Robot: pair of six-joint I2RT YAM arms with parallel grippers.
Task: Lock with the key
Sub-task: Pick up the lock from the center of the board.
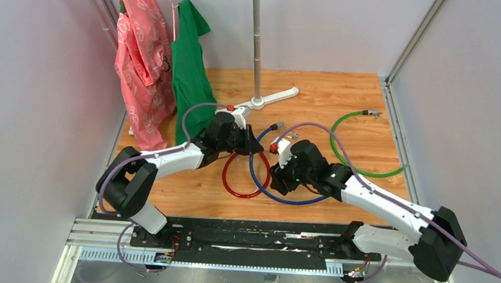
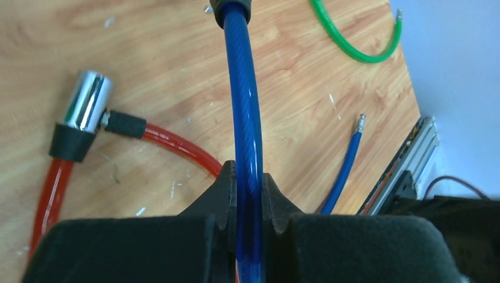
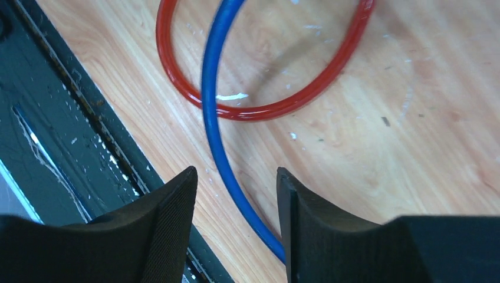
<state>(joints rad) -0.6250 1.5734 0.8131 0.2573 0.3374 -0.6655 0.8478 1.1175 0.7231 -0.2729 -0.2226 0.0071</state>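
Steadying the blue cable (image 2: 242, 88), lock apparently not yet closed
The left gripper (image 2: 247, 174) pinches it; the right gripper (image 3: 236, 172) hovers wide above, red cable (image 3: 265, 111) at 12 o'clock. Keys in view on the table, beside the blue lock's head.

Overhead looks down; wrist views (close) share blue cable (image 2: 243, 118) (image 3: 210, 88).

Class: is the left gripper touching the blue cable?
Touching. The left wrist view shows the left gripper clamped on the blue cable, with no gap on either side.
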